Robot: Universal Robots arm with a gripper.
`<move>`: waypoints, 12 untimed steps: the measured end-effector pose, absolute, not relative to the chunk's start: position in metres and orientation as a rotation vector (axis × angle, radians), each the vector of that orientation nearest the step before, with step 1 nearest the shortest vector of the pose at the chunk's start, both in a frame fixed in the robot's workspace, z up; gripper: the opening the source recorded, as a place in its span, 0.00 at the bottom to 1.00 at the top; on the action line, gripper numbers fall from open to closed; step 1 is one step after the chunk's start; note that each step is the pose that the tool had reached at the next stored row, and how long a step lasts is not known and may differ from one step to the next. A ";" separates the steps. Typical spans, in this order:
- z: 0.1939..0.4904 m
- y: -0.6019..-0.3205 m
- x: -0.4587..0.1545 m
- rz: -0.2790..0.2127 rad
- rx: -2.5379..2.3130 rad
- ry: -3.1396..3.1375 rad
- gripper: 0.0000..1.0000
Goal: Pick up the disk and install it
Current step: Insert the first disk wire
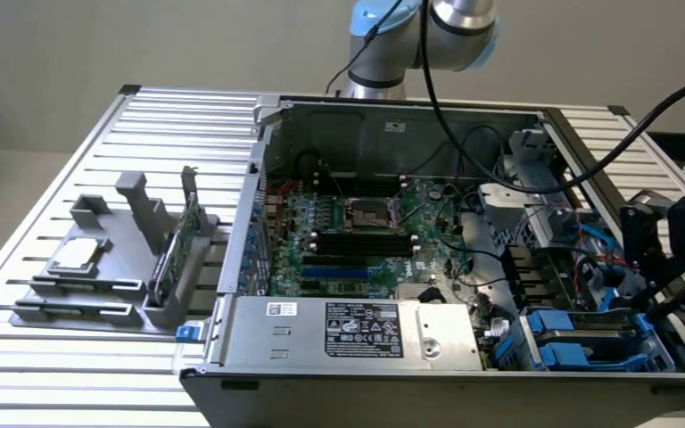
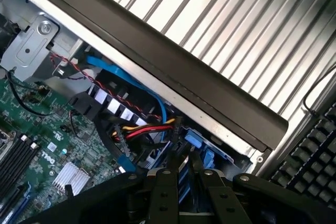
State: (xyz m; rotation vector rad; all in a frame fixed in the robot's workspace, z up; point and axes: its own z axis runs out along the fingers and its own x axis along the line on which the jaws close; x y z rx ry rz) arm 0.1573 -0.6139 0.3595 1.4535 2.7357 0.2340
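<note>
**Disk at the drive bay, gripper right next to it**
The gripper (image 1: 642, 303) (image 2: 184, 174), jaws narrow, is right next to the blue carrier edge of the disk (image 1: 569, 339) (image 2: 195, 141); whether it grips it cannot be told. The disk sits low in the near corner of the open computer case (image 1: 438, 392), at the exterior view's right, on the slatted worktop (image 1: 164, 116).

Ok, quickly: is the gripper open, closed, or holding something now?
Gripper: cannot be told; it is right next to the silver-grey disk in its blue plastic carrier.

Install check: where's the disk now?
The blue-framed silver-grey metal disk lies in the grey metal computer case's corner at the exterior view's lower right, beside the black gripper.
</note>
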 end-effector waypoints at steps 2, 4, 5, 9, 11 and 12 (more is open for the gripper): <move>0.358 -0.615 0.157 0.234 1.476 2.724 0.23; 0.356 -0.616 0.157 0.234 1.497 2.712 0.23; 0.355 -0.616 0.157 0.235 1.507 2.706 0.23; 0.354 -0.618 0.157 0.249 1.538 2.697 0.23; 0.354 -0.619 0.157 0.260 1.552 2.700 0.23; 0.354 -0.619 0.157 0.267 1.558 2.704 0.23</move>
